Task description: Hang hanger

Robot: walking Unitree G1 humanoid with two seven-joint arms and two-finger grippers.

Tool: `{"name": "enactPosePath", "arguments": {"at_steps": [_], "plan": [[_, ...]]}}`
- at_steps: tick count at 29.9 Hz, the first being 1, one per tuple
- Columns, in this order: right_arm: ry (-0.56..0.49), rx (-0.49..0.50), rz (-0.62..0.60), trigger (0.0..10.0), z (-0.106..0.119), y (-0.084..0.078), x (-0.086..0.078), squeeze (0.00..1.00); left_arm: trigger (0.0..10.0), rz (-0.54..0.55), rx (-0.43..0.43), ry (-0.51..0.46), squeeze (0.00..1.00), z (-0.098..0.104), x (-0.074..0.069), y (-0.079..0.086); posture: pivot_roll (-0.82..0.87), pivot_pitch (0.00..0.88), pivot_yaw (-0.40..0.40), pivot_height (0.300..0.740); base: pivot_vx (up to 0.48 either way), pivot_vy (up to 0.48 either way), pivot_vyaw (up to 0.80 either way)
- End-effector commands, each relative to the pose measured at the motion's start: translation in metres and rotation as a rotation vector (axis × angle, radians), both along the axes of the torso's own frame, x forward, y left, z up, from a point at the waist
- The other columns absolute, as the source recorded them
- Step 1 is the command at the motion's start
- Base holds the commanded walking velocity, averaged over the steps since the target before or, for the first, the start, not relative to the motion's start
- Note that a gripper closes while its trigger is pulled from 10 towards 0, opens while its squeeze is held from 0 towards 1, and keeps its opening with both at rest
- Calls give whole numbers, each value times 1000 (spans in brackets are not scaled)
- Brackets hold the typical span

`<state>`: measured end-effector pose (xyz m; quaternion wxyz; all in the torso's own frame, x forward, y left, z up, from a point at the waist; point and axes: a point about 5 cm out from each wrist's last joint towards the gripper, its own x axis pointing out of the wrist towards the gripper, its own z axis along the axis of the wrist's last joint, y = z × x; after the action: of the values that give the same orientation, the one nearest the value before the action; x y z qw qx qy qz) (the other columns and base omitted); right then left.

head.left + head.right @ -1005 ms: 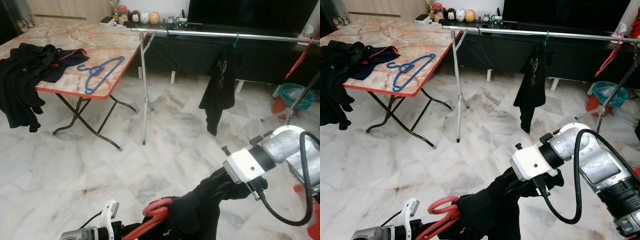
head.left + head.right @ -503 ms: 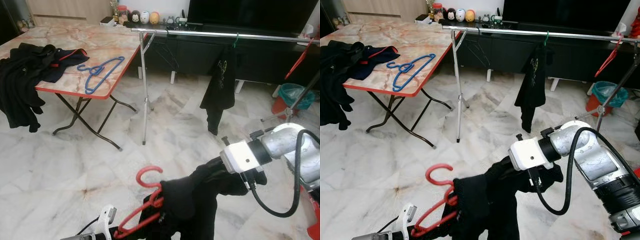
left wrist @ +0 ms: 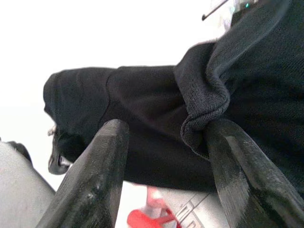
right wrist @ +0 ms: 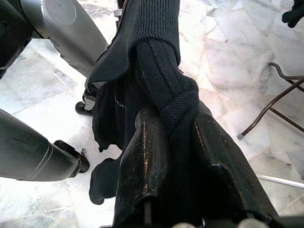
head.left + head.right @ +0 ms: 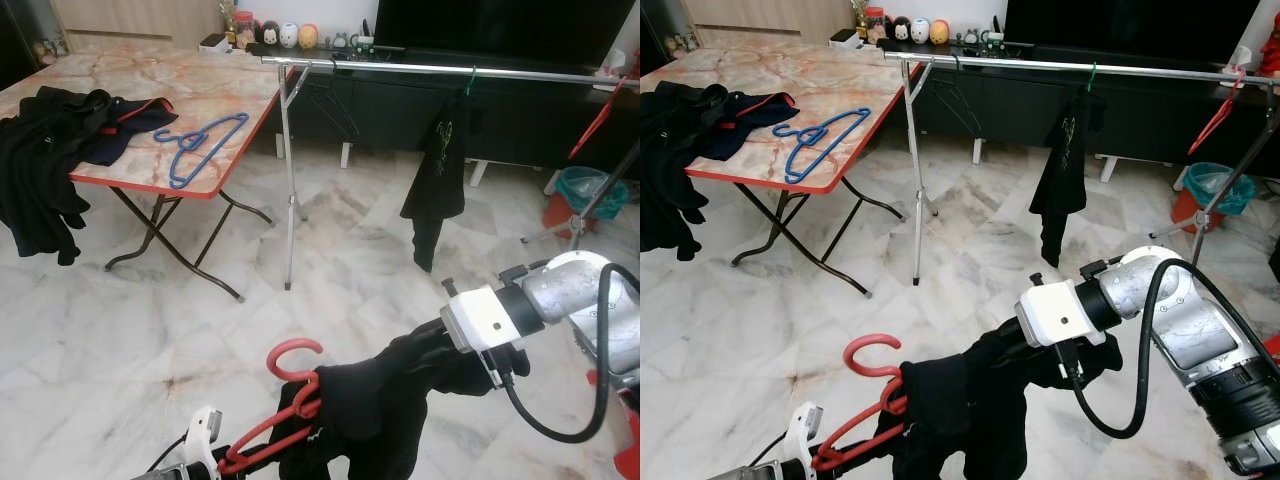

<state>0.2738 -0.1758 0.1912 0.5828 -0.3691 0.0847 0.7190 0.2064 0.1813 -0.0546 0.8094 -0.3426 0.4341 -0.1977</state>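
At six o'clock, low before the robot, the red hanger (image 5: pixel 285 400) carries a black garment (image 5: pixel 970 410); the right hand (image 4: pixel 183 156) is clamped on the cloth, and whether the left hand (image 3: pixel 164 156) grips I cannot tell. Carry it level toward the rail (image 5: pixel 450 70) at twelve o'clock, hook upward.

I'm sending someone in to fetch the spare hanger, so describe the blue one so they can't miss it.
Find the folding table with the marble-pattern top and red edge at the left of the room. The blue plastic hanger lies flat near its front right corner, beside a heap of black clothes. It is the table's only bare hanger.
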Motion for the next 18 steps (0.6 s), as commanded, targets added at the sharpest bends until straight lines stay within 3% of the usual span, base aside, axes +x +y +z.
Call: {"name": "enactPosePath", "arguments": {"at_steps": [1, 12, 18], "plan": [[-30, 31, 12, 10000, 11, 0, -1, 0, 10000, 21, -20, -11, 0, 2, 3, 1, -71, 10, -37, 740, 0, 0, 0], [-24, 29, 11, 10000, 11, -1, -1, 0, 10000, 60, -144, -67, 0, 15, 17, -4, -70, 10, -40, 740, 0, 0, 0], [-23, 28, 10, 10000, 11, -2, -1, 0, 10000, 27, -191, -72, 0, 18, 18, -8, -72, 11, -40, 740, 0, 0, 0]]}}
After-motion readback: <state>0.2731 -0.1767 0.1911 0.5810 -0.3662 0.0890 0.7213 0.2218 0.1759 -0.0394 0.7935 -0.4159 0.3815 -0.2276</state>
